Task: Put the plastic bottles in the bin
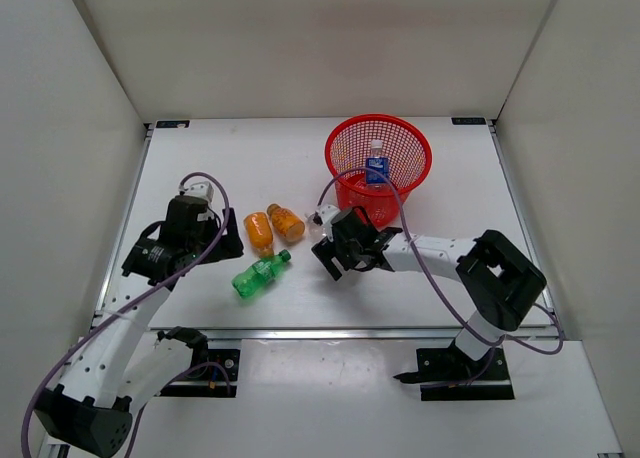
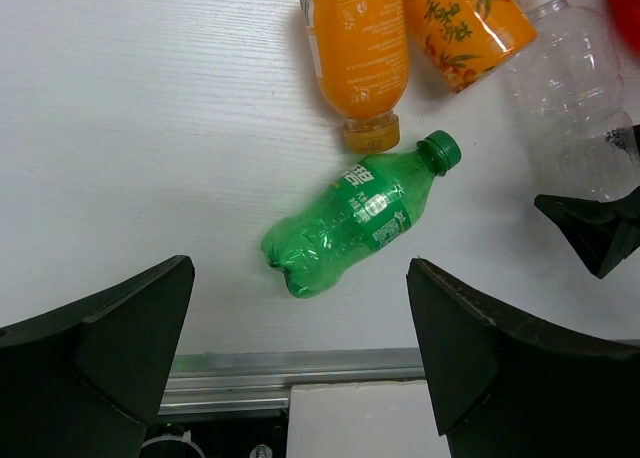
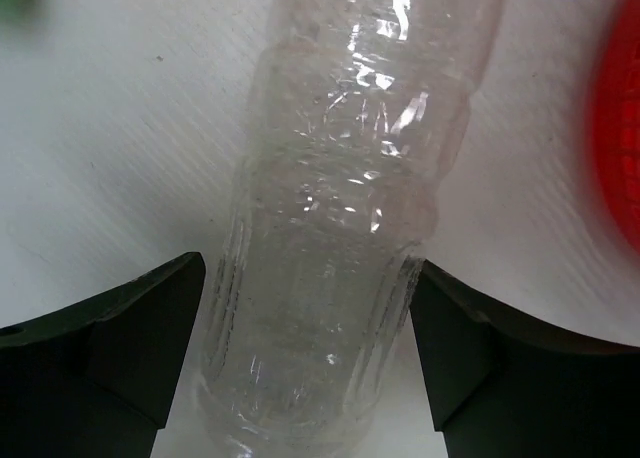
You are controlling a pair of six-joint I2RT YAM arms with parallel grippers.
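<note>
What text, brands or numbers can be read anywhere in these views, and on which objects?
Nothing reads with confidence.
green bottle: white characters on its label, too blurred to read.
orange bottle beside the green cap: fine print, too small to read.
other orange bottle: label printing, blurred.
blue-labelled bottle in the bin: too small to read.
clear bottle: no label showing.

We count five plastic bottles in view: two orange bottles (image 1: 259, 233) (image 1: 286, 222), one green bottle (image 1: 260, 275), one plain clear bottle (image 3: 330, 228) and one clear blue-labelled bottle (image 1: 376, 165). We count one red mesh bin (image 1: 378, 117). We count two robot arms: one left arm (image 1: 110, 328) and one right arm (image 1: 500, 273).
</note>
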